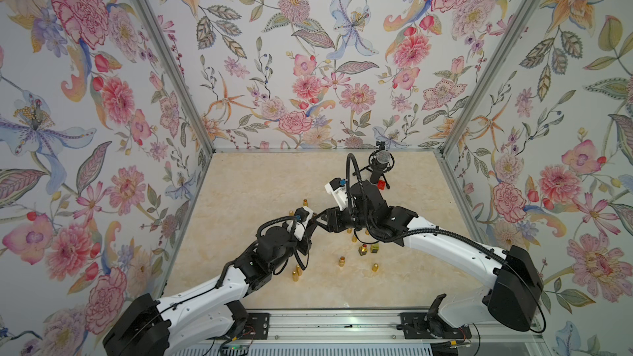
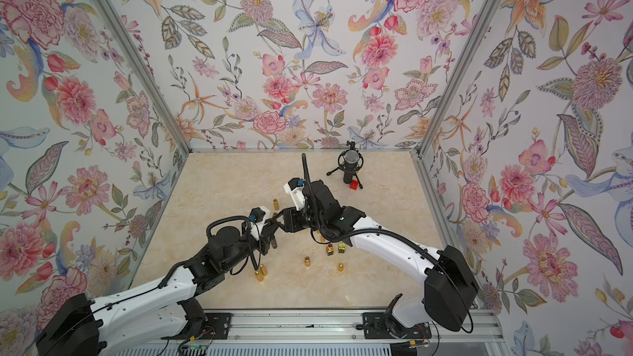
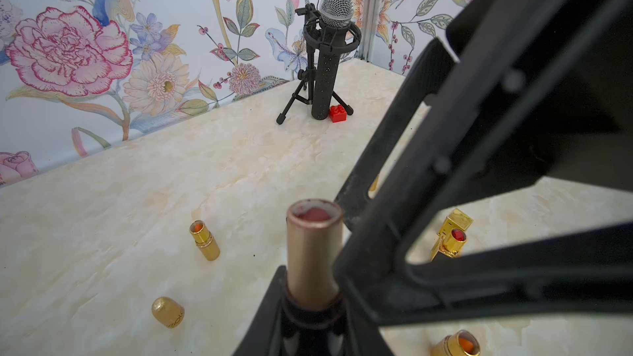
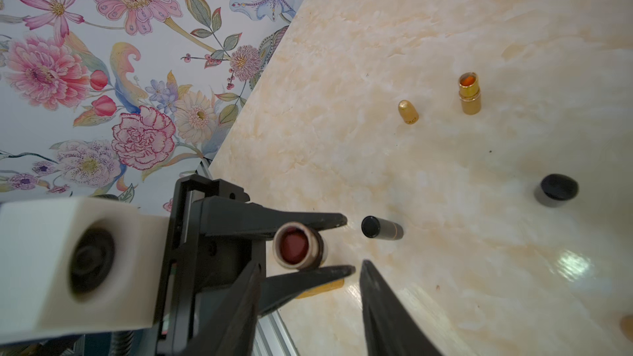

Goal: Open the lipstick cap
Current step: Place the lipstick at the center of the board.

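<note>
Already the job looks nearly done. In both top views the left gripper (image 1: pixel 308 231) and right gripper (image 1: pixel 319 218) meet tip to tip near the middle of the table (image 1: pixel 239 183). The left arm (image 1: pixel 205 289) reaches in from 7 o'clock and the right arm (image 1: pixel 445 248) from 4 o'clock, its wrist bent over. The microphone (image 1: pixel 380 162) stands at 1 o'clock, and opened gold lipsticks (image 1: pixel 342 261) are scattered around 5 o'clock. From the left wrist, the lipstick (image 3: pixel 313 251) stands uncapped, red bullet showing at its rose-gold mouth, with the left fingers (image 3: pixel 270 289) clenched on its dark base. From the right wrist, the black cap (image 4: pixel 382 228) stands upright on the table just past those fingertips, apart from the lipstick. The right fingers (image 4: pixel 387 309) are closing, part open, with the lipstick between their tips. All that remains, I judge, is setting the lipstick down
</note>
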Robot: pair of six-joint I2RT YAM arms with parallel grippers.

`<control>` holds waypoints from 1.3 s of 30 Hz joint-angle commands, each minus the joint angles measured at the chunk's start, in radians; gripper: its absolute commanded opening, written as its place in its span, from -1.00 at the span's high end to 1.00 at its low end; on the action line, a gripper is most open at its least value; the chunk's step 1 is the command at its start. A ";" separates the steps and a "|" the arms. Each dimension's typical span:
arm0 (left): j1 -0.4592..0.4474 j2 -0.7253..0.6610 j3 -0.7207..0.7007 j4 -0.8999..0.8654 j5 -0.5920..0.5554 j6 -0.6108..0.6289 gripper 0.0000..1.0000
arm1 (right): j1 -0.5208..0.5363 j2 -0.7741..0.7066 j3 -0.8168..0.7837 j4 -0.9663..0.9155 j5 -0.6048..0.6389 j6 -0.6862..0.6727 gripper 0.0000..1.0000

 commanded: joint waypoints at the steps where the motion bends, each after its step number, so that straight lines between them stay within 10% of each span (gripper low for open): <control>1: 0.011 0.002 0.027 0.012 0.017 0.018 0.86 | 0.010 0.030 0.029 0.040 -0.020 0.035 0.08; 31: 0.010 0.005 0.021 -0.001 0.033 0.016 0.76 | 0.004 0.038 0.035 0.106 -0.006 0.040 0.67; 39: 0.010 -0.024 0.014 -0.057 0.001 -0.008 -0.82 | -0.039 0.049 0.045 0.103 0.055 0.009 0.66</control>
